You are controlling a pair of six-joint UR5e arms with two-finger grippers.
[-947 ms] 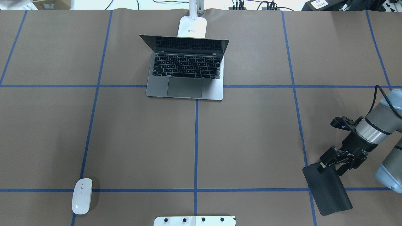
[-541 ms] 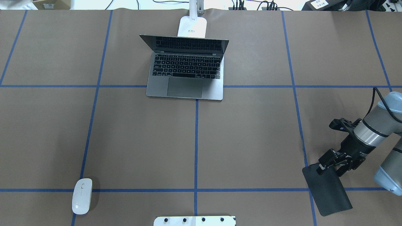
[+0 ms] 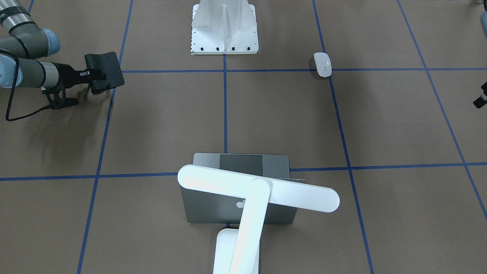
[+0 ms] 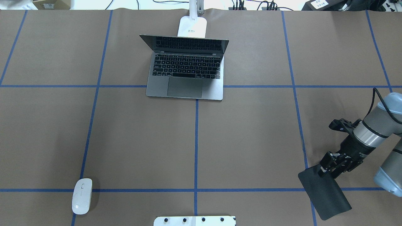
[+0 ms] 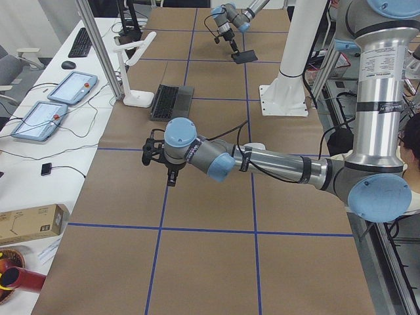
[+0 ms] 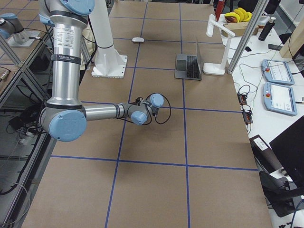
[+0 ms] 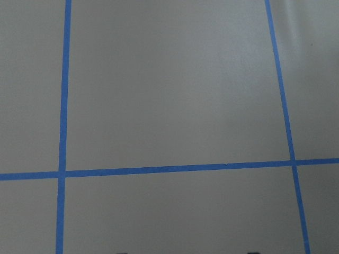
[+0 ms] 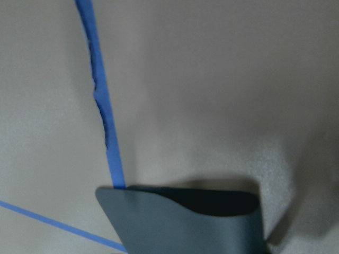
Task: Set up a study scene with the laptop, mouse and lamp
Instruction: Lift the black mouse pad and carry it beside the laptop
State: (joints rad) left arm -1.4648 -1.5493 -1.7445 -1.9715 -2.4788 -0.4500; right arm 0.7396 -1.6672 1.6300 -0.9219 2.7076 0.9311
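Mat shift: against the overhead view of half a second ago, we find the black mat [image 4: 326, 194] swung slightly, with its outer corner further across the blue tape line toward the table's middle. The right gripper [image 4: 328, 169] has slid a touch the same way.
Right gripper: we see its fingers still wide open, just starting to close on the short edge of the mat. That end is raised and curled, as the right wrist view shows, while the other end lies on the table [image 4: 251, 141].
Left gripper: it [image 5: 171, 177] hangs pointing down over bare brown paper. Its jaws stand open, and it holds nothing we can see.
Mouse: it [image 4: 82, 196] lies on the near-left tape crossing, well apart from the right gripper, the whole width of the table between them.
Laptop: it [image 4: 185, 75] stands open at the far middle, keys toward the robot, well apart from both grippers.
Lamp: its base [image 4: 192, 27] sits just behind the laptop's lid, and its bar head [image 3: 258, 188] reaches over the laptop.
Pedestal: it [image 3: 224, 26] is white and bolted at the robot's edge, between the mat and the mouse.
Count: we count one laptop, one mouse, one lamp, one mat and two grippers.
Unchanged: the laptop, mouse and lamp base lie where they lay before.
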